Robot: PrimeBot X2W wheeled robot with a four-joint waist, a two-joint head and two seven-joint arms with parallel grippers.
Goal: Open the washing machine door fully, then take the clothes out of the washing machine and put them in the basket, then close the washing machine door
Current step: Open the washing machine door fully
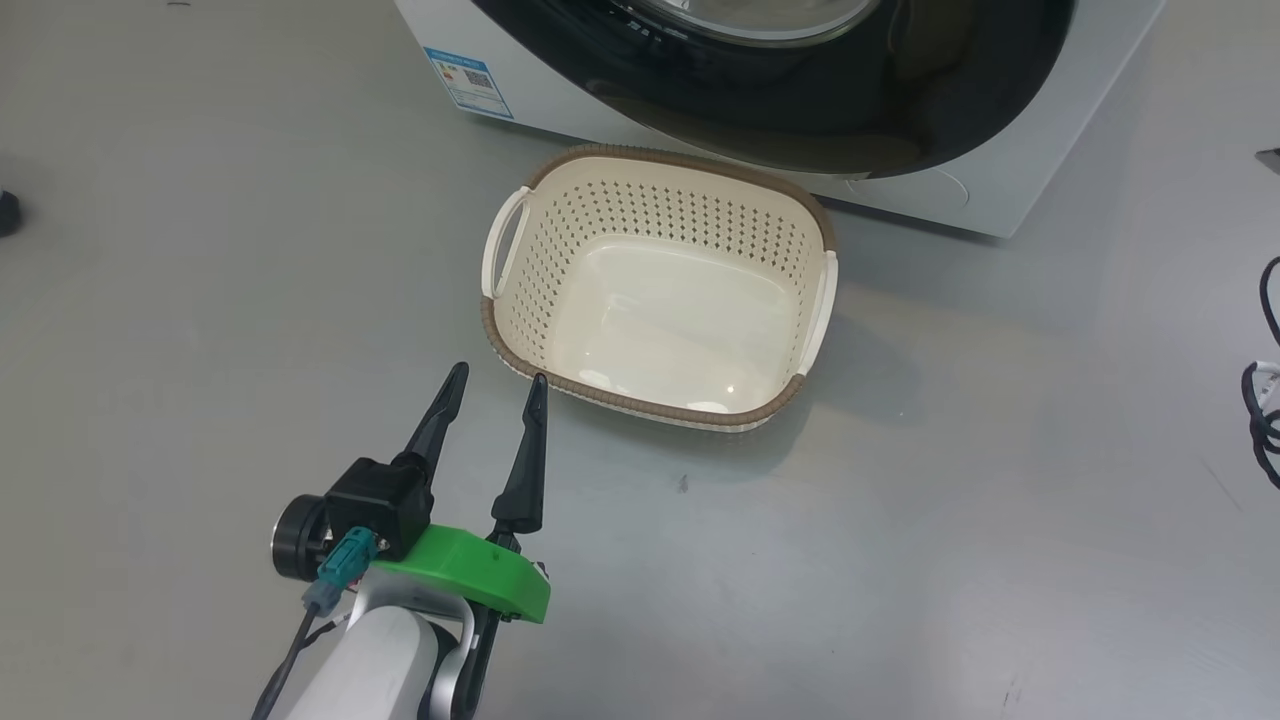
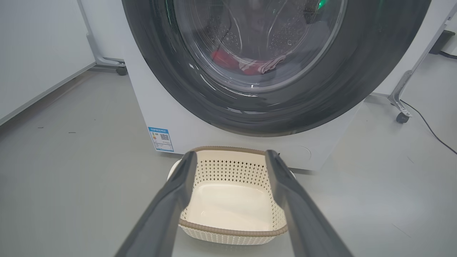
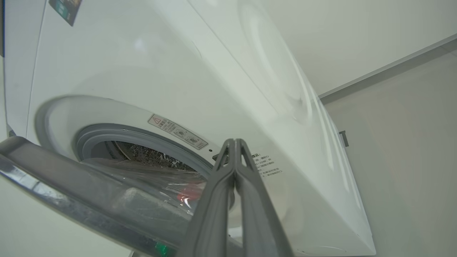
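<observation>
Your left gripper point(image 1: 500, 378), fingers apart, beside the small cream holey plastic basket point(image 1: 660, 215), in front of the big white washing machine point(image 2: 178, 117), your right gripper point(image 3: 234, 144), fingers pressed together, round black-rimmed glass door point(image 2: 357, 71) slightly open, red clothes point(image 2: 228, 59) inside.

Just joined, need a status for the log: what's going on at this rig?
Door-opening stage. The large round door with glossy black rim and clear glass centre stands ajar from the big white front-loading washing machine; the right gripper, fingers pressed together, points at the machine's front by the gap. The red clothes lie inside, behind the glass. The left gripper, open and holding nothing, hovers above the grey floor beside the small cream perforated plastic basket, which is empty.
</observation>
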